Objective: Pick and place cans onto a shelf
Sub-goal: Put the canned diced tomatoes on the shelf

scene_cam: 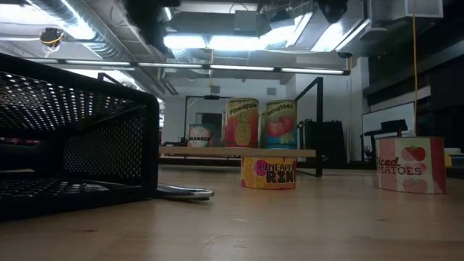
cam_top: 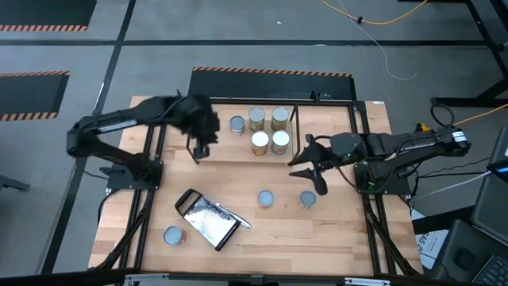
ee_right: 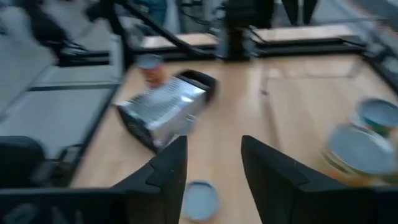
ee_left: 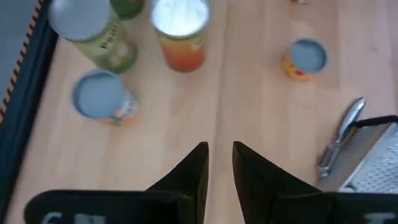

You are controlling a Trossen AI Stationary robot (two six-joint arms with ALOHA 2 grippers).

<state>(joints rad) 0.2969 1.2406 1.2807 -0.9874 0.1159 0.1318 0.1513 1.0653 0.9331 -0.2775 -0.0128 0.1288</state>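
1. In the low view you see both arms only as dark blurs at the top, and the grater [scene_cam: 72, 145] fills the left side and hides the table behind it.
2. The right wrist view is smeared; the cans at its edge are cut off.
3. Count eight cans in the high view: five on the shelf [cam_top: 333, 127] at the table's far edge, and three loose on the table.
4. The five on the shelf are one blue-grey top [cam_top: 237, 124] and a block of four [cam_top: 269, 131] just beside it.
5. Of the loose ones, two [cam_top: 266, 199] [cam_top: 307, 199] lie just right of the middle, and one [cam_top: 173, 235] is by the near left corner, close to the grater.
6. Your left gripper [cam_top: 202, 149] hangs above the shelf's left end, fingers a narrow gap apart with nothing between them.
7. Your right gripper [cam_top: 311, 171] hovers past the shelf's right end, near the two loose cans; its fingers look spread and empty, though blur makes that less sure.
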